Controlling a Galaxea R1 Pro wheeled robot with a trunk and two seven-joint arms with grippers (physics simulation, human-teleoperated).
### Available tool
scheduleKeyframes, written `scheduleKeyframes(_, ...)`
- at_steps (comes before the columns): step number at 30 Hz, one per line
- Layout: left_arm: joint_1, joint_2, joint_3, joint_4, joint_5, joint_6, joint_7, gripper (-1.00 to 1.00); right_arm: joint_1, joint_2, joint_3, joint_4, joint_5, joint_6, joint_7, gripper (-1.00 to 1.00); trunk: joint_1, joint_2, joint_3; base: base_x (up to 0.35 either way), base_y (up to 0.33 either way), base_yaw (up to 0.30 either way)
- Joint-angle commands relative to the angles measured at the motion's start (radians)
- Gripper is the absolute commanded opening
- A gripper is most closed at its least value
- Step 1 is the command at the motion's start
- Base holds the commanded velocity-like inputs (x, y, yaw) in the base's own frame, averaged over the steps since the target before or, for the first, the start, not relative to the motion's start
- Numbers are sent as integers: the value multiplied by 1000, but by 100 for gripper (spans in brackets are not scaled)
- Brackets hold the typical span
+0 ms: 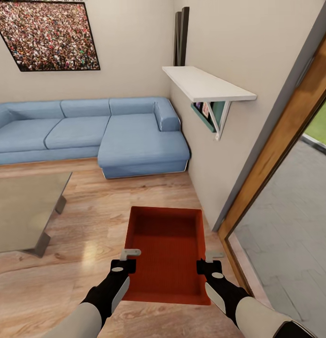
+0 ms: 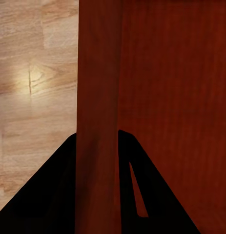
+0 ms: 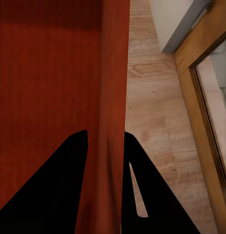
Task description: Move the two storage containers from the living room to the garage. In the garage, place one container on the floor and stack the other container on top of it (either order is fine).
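Observation:
One orange-red storage container (image 1: 165, 244) is in front of me over the light wood floor of the living room, its long side pointing away. My left gripper (image 1: 127, 260) is shut on its left wall near the close end. My right gripper (image 1: 210, 262) is shut on the right wall opposite. In the left wrist view the left gripper (image 2: 96, 141) has the container's (image 2: 166, 97) wall pinched between its dark fingers. In the right wrist view the right gripper (image 3: 105, 139) clamps the other wall of the container (image 3: 44, 73) the same way. I cannot tell whether it rests on the planks.
A blue sectional sofa (image 1: 88, 131) fills the far wall. A grey-beige coffee table (image 1: 22, 211) stands at the left. A white wall shelf (image 1: 205, 84) juts out at the right, and a wood-framed glass door (image 1: 285, 141) runs along the right side close to the container.

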Motion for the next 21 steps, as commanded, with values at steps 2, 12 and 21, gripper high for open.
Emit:
scheduleKeyframes(2, 0, 2, -16, 2, 29, 38, 12, -100, -2, -7, -18, -1, 10, -23, -21, -100, 1, -2, 2, 0, 0, 0)
scheduleKeyframes(12, 0, 2, -16, 2, 30, 38, 12, -100, -2, -7, -17, -1, 10, -23, -21, -100, 1, -2, 17, 0, 0, 0)
scheduleKeyframes(21, 0, 2, -16, 2, 29, 38, 12, -100, -2, -7, -17, -1, 10, -23, -21, -100, 1, -2, 32, 0, 0, 0)
